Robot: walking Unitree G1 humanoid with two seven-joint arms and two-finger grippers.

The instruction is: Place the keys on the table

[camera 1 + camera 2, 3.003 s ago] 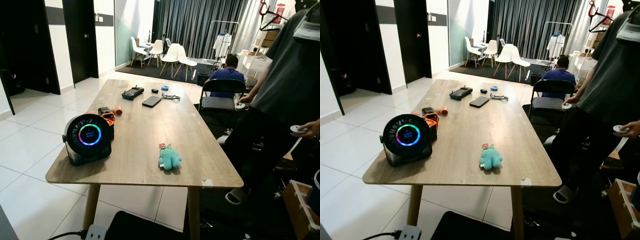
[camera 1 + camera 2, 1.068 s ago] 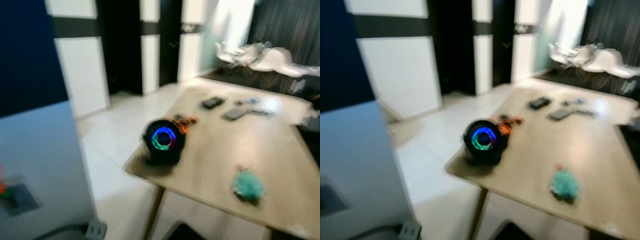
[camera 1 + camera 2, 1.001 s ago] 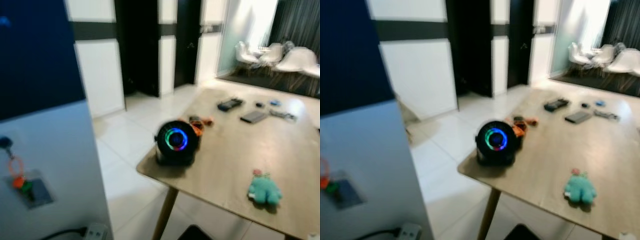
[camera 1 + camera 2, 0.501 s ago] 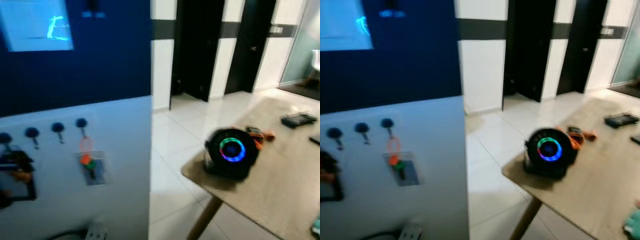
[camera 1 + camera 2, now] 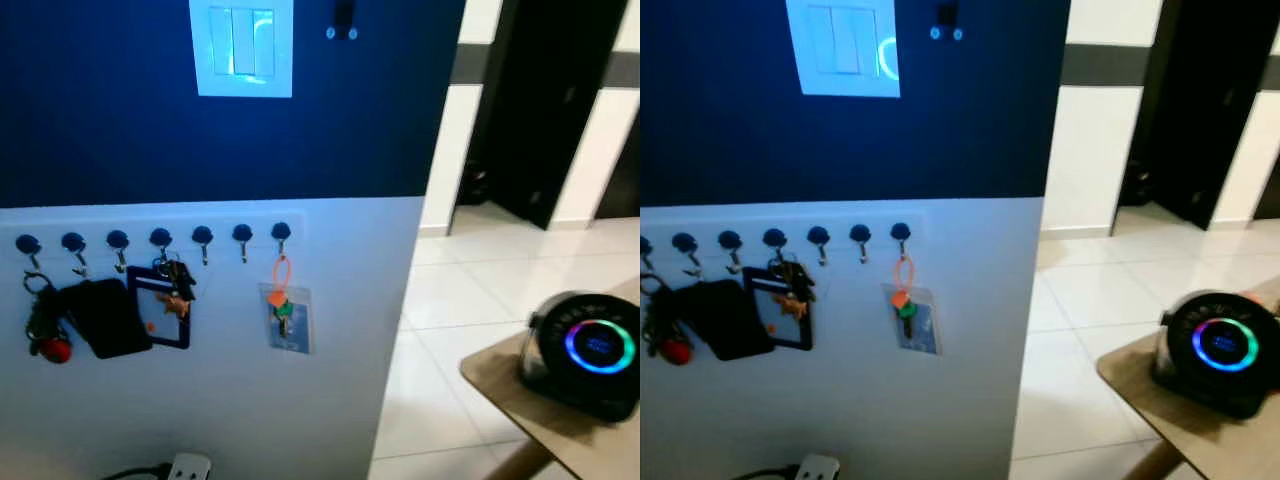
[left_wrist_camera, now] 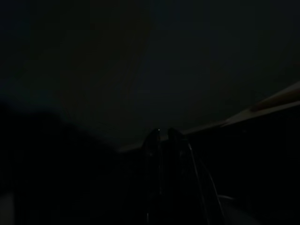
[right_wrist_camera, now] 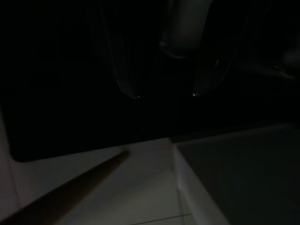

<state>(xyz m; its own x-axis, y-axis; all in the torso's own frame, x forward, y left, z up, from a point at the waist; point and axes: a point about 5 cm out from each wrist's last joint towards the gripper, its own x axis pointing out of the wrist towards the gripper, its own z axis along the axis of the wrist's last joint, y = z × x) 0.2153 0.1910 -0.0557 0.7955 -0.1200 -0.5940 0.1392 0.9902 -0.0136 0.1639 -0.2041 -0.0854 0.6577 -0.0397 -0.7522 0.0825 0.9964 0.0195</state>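
Left wrist view: left gripper (image 6: 162,136), two long black fingers lying close together, tips almost touching, nothing between them; surroundings very dark.

Right wrist view: right gripper (image 7: 164,93), two black fingers (image 7: 125,79) spread apart, released, nothing between them; pale tiled floor (image 7: 140,187) and a slanted brown wooden table leg (image 7: 65,192) beyond them.

Head views:
- Keys on an orange loop with green tag (image 5: 281,295), hanging from the rightmost of a row of dark round-headed wall hooks (image 5: 160,239), in front of a clear plastic card sleeve (image 5: 290,320). Well apart from both grippers, which hang low.
- Wall, white lower half (image 5: 330,400), dark blue upper half (image 5: 100,140).
- White triple light switch (image 5: 241,47), on the blue part, above the hooks.
- Black lanyard badge holder (image 5: 160,310) with a second key bunch, and a black pouch (image 5: 103,318), hanging from hooks to the left of the keys.
- Red ball charm (image 5: 55,350), at far left.
- White power strip (image 5: 188,467), at the foot of the wall.
- Light wooden table, corner (image 5: 495,375), at right; black round fan with glowing rainbow ring (image 5: 590,350) standing on it.
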